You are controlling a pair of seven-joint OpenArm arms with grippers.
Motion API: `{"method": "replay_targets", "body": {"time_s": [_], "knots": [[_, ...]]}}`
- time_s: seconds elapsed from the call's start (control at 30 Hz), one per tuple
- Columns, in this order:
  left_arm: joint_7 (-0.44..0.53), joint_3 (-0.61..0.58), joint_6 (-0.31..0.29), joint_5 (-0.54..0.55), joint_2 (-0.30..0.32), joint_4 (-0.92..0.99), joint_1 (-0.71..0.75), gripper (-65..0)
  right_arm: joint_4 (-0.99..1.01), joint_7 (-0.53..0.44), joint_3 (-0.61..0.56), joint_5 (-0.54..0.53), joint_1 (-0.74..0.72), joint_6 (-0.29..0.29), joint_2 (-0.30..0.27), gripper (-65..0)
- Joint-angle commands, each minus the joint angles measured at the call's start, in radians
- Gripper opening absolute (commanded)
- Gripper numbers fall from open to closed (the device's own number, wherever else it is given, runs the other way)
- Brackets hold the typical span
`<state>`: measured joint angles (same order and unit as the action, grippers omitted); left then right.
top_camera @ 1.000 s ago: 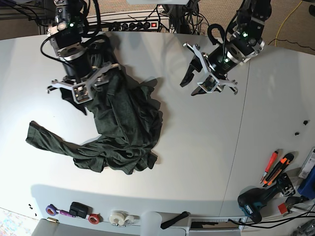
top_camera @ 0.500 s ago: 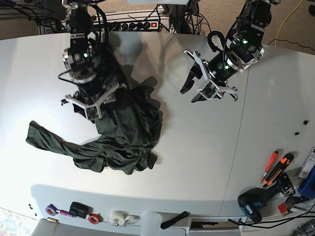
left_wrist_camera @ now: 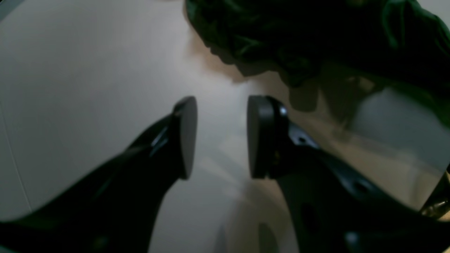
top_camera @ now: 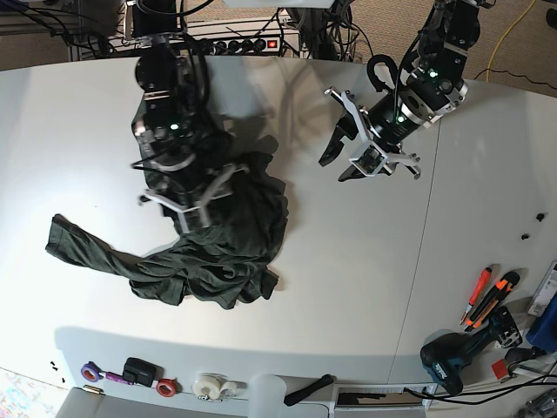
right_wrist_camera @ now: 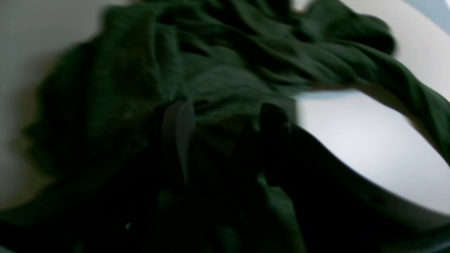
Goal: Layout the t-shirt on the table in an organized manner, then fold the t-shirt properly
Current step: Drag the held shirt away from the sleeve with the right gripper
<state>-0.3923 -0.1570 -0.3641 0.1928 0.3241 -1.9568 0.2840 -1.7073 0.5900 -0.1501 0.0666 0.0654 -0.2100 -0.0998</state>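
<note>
With the shirt (top_camera: 222, 248) bunched on the bench (top_camera: 348, 261), the open left claw (left_wrist_camera: 221, 137) is hovering clear and the right claw (top_camera: 187, 205), grip unclear, is needing an edge to spread it.

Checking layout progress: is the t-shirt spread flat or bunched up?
Bunched up. The t-shirt lies in a crumpled heap on the table, with one twisted part trailing toward the base view's left edge.

You see the t-shirt (top_camera: 231, 239) is soft dark green cloth, matt, with many folds and wrinkles; in the right wrist view a fine knit texture shows on it. The table (top_camera: 365, 252) has a smooth white top with a light sheen and one thin seam. The fingers (left_wrist_camera: 184, 137) of the left gripper (left_wrist_camera: 221, 135) look like black plastic, smooth and a little glossy, with flat matt pads.
</note>
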Motion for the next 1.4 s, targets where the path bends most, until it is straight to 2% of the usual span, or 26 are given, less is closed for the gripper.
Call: {"method": "replay_targets", "body": {"time_s": [0.0,0.27,0.7,0.97,1.1,1.37], "knots": [[0.026,0.003,0.0,0.01,0.003,-0.019,-0.007,-40.3,-0.021,-0.033,-0.014,-0.005,-0.019,-0.002,0.005,-35.5],[0.025,0.003,0.0,0.01,0.003,-0.019,-0.007,-40.3,-0.021,-0.039,-0.065,0.009,-0.019,-0.002,0.08,-35.5],[0.025,0.003,0.0,0.01,0.003,-0.019,-0.007,-40.3,-0.021,-0.018,-0.067,0.009,-0.018,-0.005,0.087,-35.5],[0.026,0.003,0.0,0.01,0.003,-0.019,-0.01,-40.3,-0.021,-0.035,-0.067,-0.061,-0.018,-0.089,0.091,-35.3],[0.026,0.003,0.0,0.01,0.003,-0.019,-0.01,-40.3,-0.021,-0.027,-0.067,-0.074,-0.018,-0.094,0.109,-28.0],[0.025,0.003,0.0,0.01,0.003,-0.019,-0.01,-40.3,-0.019,0.031,-0.067,-0.062,-0.018,-0.088,0.125,-28.0]]}}
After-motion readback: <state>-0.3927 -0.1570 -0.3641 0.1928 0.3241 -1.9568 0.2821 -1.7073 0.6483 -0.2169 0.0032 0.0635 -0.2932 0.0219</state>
